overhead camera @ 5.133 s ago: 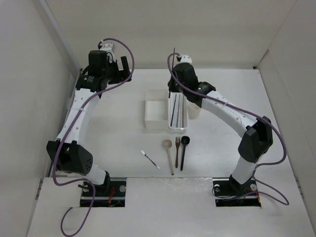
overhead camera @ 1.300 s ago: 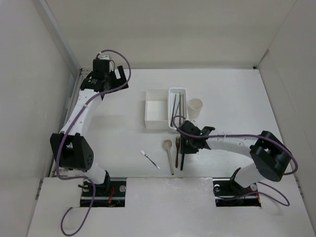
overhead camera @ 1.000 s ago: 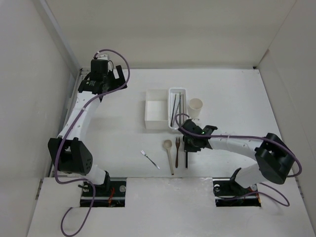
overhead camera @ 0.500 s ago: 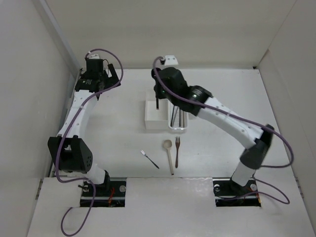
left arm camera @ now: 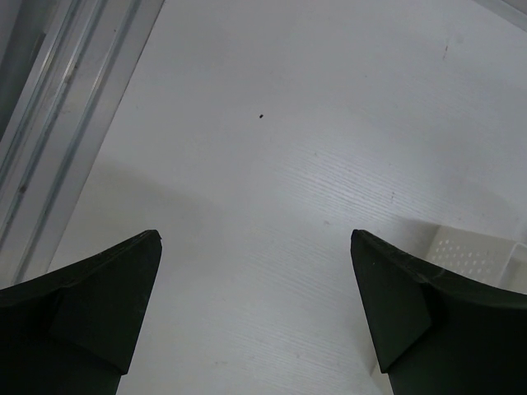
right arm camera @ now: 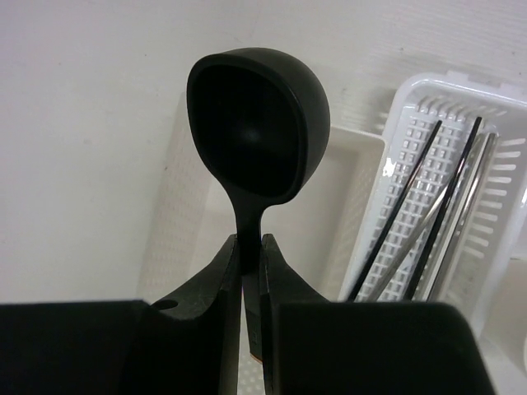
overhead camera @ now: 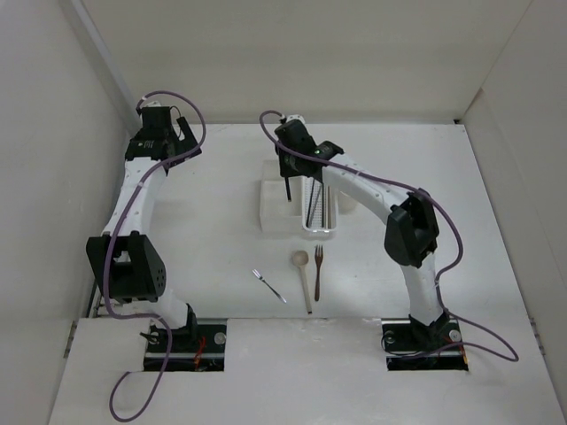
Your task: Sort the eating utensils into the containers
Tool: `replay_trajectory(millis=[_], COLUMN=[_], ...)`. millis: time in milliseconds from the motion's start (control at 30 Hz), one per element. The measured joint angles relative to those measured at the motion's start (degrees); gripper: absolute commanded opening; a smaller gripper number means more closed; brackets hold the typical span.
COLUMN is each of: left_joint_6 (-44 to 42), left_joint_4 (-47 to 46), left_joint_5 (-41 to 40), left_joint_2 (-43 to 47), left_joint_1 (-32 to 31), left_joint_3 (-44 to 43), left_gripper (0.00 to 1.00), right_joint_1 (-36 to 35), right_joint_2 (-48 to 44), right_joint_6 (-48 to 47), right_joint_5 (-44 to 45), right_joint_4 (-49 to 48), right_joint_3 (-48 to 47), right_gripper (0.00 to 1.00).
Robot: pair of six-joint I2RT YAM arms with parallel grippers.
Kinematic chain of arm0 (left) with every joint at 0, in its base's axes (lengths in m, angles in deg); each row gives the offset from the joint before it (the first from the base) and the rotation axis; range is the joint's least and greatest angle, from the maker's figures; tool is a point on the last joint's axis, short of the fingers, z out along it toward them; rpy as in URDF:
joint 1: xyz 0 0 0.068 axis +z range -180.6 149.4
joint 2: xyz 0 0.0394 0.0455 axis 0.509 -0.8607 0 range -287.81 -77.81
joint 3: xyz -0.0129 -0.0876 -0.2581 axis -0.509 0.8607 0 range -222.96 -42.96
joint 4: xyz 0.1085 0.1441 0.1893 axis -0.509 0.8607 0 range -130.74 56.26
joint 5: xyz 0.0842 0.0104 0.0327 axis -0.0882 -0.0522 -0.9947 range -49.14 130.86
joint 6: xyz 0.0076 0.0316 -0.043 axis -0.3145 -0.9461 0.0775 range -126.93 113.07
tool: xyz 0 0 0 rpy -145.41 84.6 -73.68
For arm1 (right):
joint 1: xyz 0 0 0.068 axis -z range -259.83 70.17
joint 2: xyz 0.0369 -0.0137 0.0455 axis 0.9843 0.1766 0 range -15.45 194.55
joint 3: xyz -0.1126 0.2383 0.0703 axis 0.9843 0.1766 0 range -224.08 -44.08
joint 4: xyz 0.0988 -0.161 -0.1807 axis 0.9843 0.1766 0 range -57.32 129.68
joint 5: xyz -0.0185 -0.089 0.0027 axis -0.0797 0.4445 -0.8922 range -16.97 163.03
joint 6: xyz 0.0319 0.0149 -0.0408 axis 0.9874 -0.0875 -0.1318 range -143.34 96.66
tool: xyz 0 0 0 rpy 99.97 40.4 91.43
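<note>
**Black spoon over the square box: set it down, don't drop it**

Far left, my left gripper (left arm camera: 255, 329) hangs over bare table (overhead camera: 204, 230) near the back corner. Its fingers (left arm camera: 90, 321) are spread wide with nothing between them, and it has no part in this step.

Next across, the small silver fork (overhead camera: 268, 285) lies on the table at the front, well apart from any container.

Then comes the white square box (overhead camera: 276, 212), where the work is. My right gripper (right arm camera: 249, 251) is clamped on the handle of the black spoon (right arm camera: 258, 123) just below the bowl, above the box. From overhead the spoon hangs inside the box's outline, close to the wall it shares with the tray.

I judge the spoon may be long for this box. So I should go lower until the free end is within the walls, tip the spoon so it lies across the floor or leans into a corner, and only then part my jaws. If I let go from this height it could bounce out or topple over the shared wall.

Right of the box, the pale wooden spoon (overhead camera: 304, 274) and brown wooden fork (overhead camera: 318, 264) wait side by side at the front. The perforated tray (right arm camera: 428, 90) already holds the chopsticks (right arm camera: 403, 226).
</note>
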Motion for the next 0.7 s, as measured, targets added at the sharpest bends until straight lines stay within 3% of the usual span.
replay_trajectory(millis=[100,267,300,367,433,700], left_joint_6=[0.0,0.0,0.0,0.0,0.0,0.09], left_joint_4=[0.02,0.02,0.02,0.02,0.02,0.02], left_joint_5=[0.68,1.05,1.03,1.03,1.05,2.86], left_joint_2=[-0.92,-1.2,-1.2,-1.2,-1.2,-1.2], left_joint_1=[0.24,0.28,0.28,0.28,0.31,0.33], left_joint_3=[0.0,0.0,0.0,0.0,0.0,0.0], left_gripper=[1.0,1.0,1.0,1.0,1.0,1.0], right_joint_1=[0.28,0.2,0.33,0.7,1.01,1.4], right_joint_2=[0.0,0.02,0.04,0.15,0.2,-2.32], right_joint_6=[0.81,3.28,3.63,4.26,4.52,2.86], right_joint_5=[-1.57,-4.55,-5.01,-5.64,-6.01,-6.25], right_joint_4=[-0.85,-1.49,-1.49,-1.46,-1.6,-1.95], right_joint_3=[0.94,4.94,5.66,6.47,6.49,6.34], right_gripper=[0.0,0.13,0.17,0.42,0.54,0.56])
